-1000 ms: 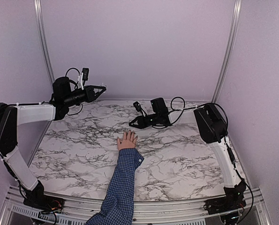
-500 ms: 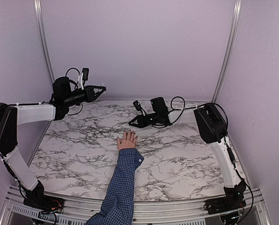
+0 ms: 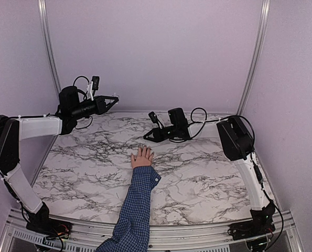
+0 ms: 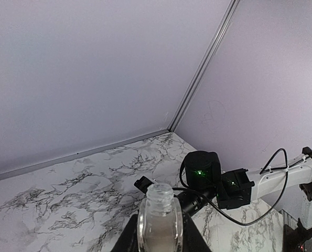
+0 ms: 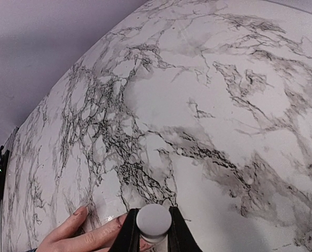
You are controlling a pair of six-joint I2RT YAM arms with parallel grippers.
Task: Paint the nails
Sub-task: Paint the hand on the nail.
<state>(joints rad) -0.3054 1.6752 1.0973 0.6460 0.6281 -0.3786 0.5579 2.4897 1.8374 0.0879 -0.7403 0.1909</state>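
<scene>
The marble-patterned table (image 3: 197,178) runs back to lilac walls on three sides, with aluminium rails (image 3: 255,58) standing at the two rear corners. Wide bare marble lies to the left and to the right of the forearm.

The left arm (image 3: 38,127) reaches high along the left edge. Its end effector (image 3: 114,98) hangs well above the table's rear left part, clamped on a small, uncapped clear glass bottle (image 4: 160,223) that stands upright.

The right arm (image 3: 234,139) bends in from the right edge. Its end effector (image 3: 147,138) is low over the rear middle, its fingers closed on a white round cap (image 5: 153,220).

A blue checked sleeve (image 3: 137,202) comes in from the near edge. The small hand (image 3: 141,158) lies flat at mid-table with its fingers spread, just in front of the right end effector. The nails (image 5: 82,211) sit at the fingertips, close beside the cap, and are large enough in the right wrist view to be made out.
</scene>
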